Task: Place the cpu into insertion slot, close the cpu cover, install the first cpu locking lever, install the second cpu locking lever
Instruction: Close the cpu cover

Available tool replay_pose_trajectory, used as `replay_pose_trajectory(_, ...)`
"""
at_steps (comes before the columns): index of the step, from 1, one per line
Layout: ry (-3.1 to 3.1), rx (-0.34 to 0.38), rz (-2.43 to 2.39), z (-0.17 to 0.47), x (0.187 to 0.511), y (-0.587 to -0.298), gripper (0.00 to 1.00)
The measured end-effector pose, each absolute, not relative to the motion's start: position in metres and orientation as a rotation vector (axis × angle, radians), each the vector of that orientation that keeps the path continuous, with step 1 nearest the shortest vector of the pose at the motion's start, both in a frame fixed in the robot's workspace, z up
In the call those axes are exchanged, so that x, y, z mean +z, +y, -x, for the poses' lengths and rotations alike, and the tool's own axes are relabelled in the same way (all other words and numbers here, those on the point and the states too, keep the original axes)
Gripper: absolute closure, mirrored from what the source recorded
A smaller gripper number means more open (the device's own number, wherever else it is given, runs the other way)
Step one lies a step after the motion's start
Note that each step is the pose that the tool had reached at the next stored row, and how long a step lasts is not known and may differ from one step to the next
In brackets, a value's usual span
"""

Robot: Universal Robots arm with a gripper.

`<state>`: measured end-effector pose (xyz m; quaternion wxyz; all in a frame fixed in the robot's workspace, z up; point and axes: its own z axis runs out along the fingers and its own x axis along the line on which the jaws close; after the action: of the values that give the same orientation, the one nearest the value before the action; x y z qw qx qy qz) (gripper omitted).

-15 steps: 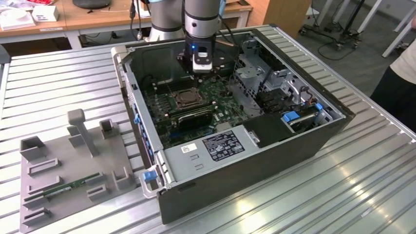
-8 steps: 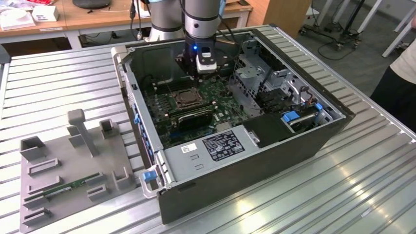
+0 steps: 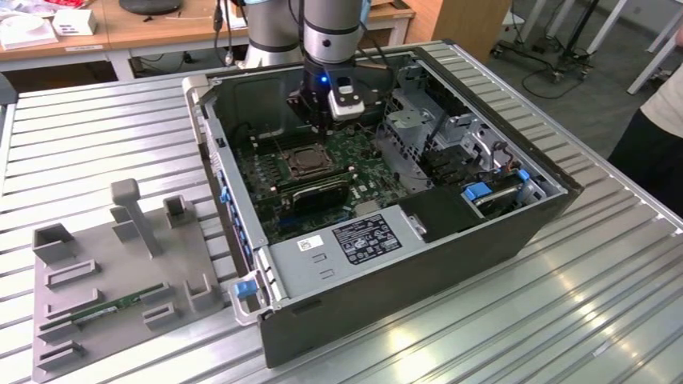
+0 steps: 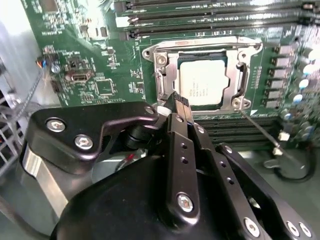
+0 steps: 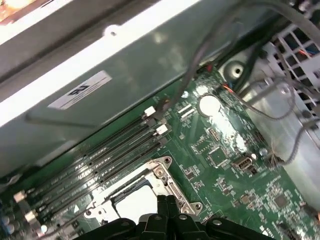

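Cpu [image 4: 202,85] seated in insertion slot [image 4: 200,56]; cpu cover [image 4: 200,45] laid flat around it; pincer [image 4: 179,102] clenched, held close by cover's edge; thin lever rod [image 4: 262,132] angled outward.

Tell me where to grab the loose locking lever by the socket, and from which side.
Probably near the free end of the locking lever, away from its pivot at the cpu cover corner. Come from above, pinching across the thin rod: it slants out over the memory slots, leaving little room beneath.
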<state>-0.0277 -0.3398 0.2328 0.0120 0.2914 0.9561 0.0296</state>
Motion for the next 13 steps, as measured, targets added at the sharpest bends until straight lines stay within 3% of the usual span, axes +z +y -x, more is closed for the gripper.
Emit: replay_pose_trajectory(13, 3.072, 0.077, -0.551, 0.0277, 0.2321, -0.3398, 0.89)
